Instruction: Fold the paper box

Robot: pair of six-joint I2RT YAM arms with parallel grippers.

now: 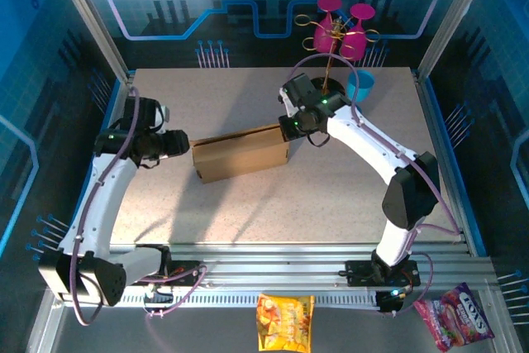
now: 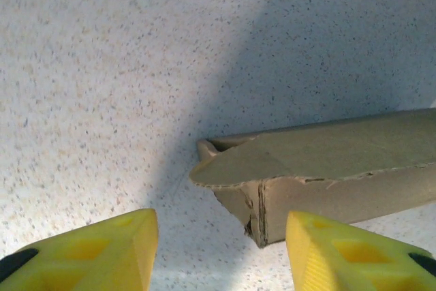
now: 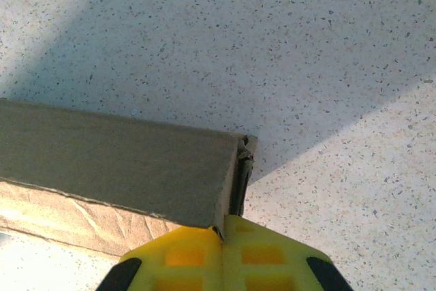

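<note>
Top view: the paper box (image 1: 240, 155) lies mid-table (image 1: 331, 204). A pink packet (image 1: 453, 315) by the near rail carries white letters, seemingly "LOSS".

Left wrist: the left gripper (image 2: 221, 247) is half open, with the box's end just ahead.

Right wrist: the right gripper (image 3: 222, 243) is pinched closed on the box's end edge.

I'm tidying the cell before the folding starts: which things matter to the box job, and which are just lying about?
Job: plain brown cardboard box.
Lying about: magenta stemmed cups on gold wire rack; blue cup; yellow snack bag; pink sweet packet.
</note>
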